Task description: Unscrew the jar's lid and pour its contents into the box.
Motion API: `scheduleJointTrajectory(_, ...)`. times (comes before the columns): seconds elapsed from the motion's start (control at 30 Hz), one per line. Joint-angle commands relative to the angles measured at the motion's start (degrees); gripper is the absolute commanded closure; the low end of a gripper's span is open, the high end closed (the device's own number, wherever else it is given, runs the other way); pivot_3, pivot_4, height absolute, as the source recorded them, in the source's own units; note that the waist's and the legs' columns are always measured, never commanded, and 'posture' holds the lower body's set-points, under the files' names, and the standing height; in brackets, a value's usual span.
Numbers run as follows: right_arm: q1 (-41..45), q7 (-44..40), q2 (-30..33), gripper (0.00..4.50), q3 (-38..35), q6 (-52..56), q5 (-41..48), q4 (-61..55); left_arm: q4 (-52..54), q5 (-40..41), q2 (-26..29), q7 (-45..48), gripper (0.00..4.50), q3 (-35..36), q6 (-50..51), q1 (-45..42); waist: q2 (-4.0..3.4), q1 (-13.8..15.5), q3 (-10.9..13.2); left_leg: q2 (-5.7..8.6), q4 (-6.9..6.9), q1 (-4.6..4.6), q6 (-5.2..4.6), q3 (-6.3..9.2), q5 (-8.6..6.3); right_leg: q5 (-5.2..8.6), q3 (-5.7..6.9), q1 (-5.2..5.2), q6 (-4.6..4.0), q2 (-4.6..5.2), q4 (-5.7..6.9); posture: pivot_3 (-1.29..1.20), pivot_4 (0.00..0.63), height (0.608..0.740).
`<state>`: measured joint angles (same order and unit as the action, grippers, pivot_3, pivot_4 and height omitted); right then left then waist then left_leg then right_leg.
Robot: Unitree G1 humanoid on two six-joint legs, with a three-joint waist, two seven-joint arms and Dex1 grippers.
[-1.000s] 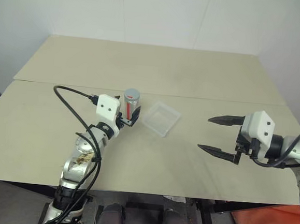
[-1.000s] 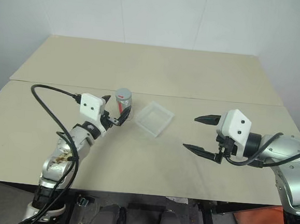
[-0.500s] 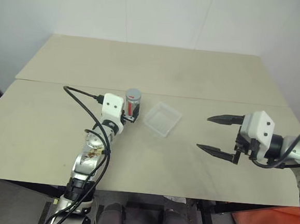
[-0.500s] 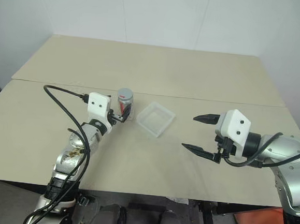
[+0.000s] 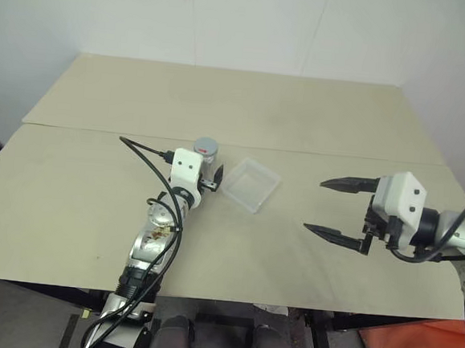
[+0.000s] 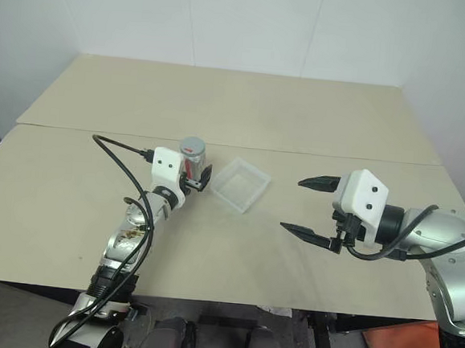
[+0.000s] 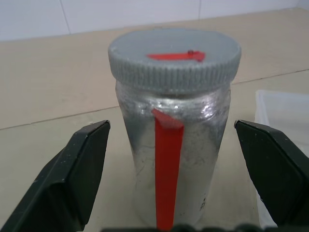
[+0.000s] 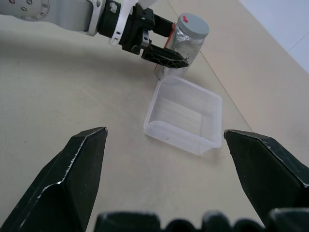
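**A:** Where's the jar (image 7: 171,145) for you? On my feed it stands upright on the desk (image 5: 301,123), lid (image 7: 175,58) screwed on, just left of the box (image 5: 251,184)

**B:** Same here. My left end effector (image 7: 171,159) is spread wide with a finger on each side of the jar body, and I see a gap on both sides, so no contact yet. The right end effector (image 5: 344,207) is spread too, hanging well to the right of the box and empty

**A:** How do you want to take it?

**B:** I'd pinch low on the glass, under the ribbed cap, so the right side has the whole lid free to twist. I'd also keep it centred before closing, since a lopsided squeeze could tip the jar toward the box

**A:** And the contents?

**B:** I can't make them out through the glass, so I'll keep the jar upright until the lid is off
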<state>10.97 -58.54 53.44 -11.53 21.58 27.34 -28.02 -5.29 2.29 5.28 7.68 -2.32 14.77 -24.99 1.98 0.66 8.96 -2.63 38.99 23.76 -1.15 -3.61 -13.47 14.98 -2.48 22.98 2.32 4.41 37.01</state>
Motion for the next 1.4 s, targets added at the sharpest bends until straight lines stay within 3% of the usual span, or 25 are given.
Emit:
scheduleJointTrajectory(0.03, 0.5, 0.3, 0.6, 0.00, -2.1, -0.3, 1.0, -1.8, -0.7, -0.5, -0.2, 0.2, 0.03, 0.0, -3.0, -1.2, 0.00, 0.0, 0.0, 0.00, 0.00, 0.00, 0.00, 0.00, 0.00, 0.00, 0.00, 0.00, 0.00, 0.00, 0.00, 0.00, 0.150, 0.740)
scheduleJointTrajectory(0.43, 0.9, 0.3, 0.8, 0.00, -2.2, -0.2, 1.4, -2.0, -7.7, -0.2, -0.3, 0.9, 0.03, 0.5, -7.7, -3.5, 0.00, 0.0, 0.0, 0.00, 0.00, 0.00, 0.00, -0.01, 0.00, 0.00, 0.00, 0.00, 0.00, 0.00, 0.00, 0.00, 0.150, 0.740)
scheduleJointTrajectory(0.57, 0.8, 0.4, 0.9, 0.00, -2.4, 0.0, 1.7, -2.4, -10.2, -0.1, -0.5, 1.2, 0.92, 0.6, -9.1, -5.0, 0.01, 0.0, 0.0, 0.00, 0.00, 0.01, 0.00, -0.01, 0.00, 0.00, 0.01, 0.00, 0.00, 0.00, 0.00, 0.00, 0.150, 0.740)
scheduleJointTrajectory(0.73, 0.4, 0.6, 1.0, 0.00, -2.8, 0.3, 2.0, -3.1, -11.4, -0.4, -0.4, 1.7, 2.55, 0.4, -10.0, -5.1, 0.01, 0.0, 0.0, 0.00, 0.00, 0.01, 0.00, -0.01, 0.00, 0.00, 0.01, 0.01, 0.00, 0.00, 0.00, 0.00, 0.150, 0.740)
scheduleJointTrajectory(0.9, 0.6, 0.8, 0.7, 0.00, -2.6, 0.5, 2.2, -3.3, -10.0, 0.1, 0.4, 3.7, 2.55, 0.3, -9.2, -4.3, 0.01, 0.0, 0.0, 0.00, 0.00, 0.01, 0.00, -0.01, 0.00, 0.00, 0.01, 0.00, 0.01, 0.00, 0.00, 0.00, 0.150, 0.740)
scheduleJointTrajectory(1.0, 2.1, 1.7, -0.4, 0.00, -1.1, 0.8, 2.3, -3.1, -4.7, 1.7, 4.7, 10.3, 2.55, -0.3, -5.0, -3.2, 0.00, -0.3, 0.0, -0.01, -0.01, 0.01, 0.00, -0.02, 0.00, 0.00, 0.00, 0.03, 0.01, -0.01, 0.00, 0.00, 0.150, 0.740)
scheduleJointTrajectory(1.17, 7.9, 3.6, -4.9, 0.00, 1.6, 2.2, 4.8, -1.1, 6.9, 11.4, 18.3, 27.8, 2.55, 2.6, 6.3, -3.7, -0.01, -1.2, 0.0, -0.08, -0.05, 0.00, 0.05, -0.03, 0.03, 0.00, -0.02, 0.09, 0.00, -0.07, 0.07, 0.00, 0.150, 0.740)
scheduleJointTrajectory(1.3, 13.3, 4.9, -9.5, 0.00, 4.2, 4.6, 7.3, 2.1, 9.3, 23.5, 27.7, 40.6, 2.55, 9.0, 14.2, -4.9, -0.01, -1.4, 0.0, -0.09, -0.04, -0.01, 0.06, -0.04, 0.04, 0.00, 0.00, 0.08, 0.00, -0.03, 0.05, 0.00, 0.150, 0.740)
scheduleJointTrajectory(1.4, 16.2, 5.7, -11.6, 0.00, 5.2, 6.9, 8.8, 3.5, 9.5, 28.1, 31.5, 46.1, 2.55, 10.9, 16.3, -5.0, -0.02, -1.3, 0.0, -0.10, -0.06, 0.00, 0.06, -0.05, 0.04, 0.00, 0.01, 0.10, 0.00, -0.03, 0.05, 0.00, 0.150, 0.740)
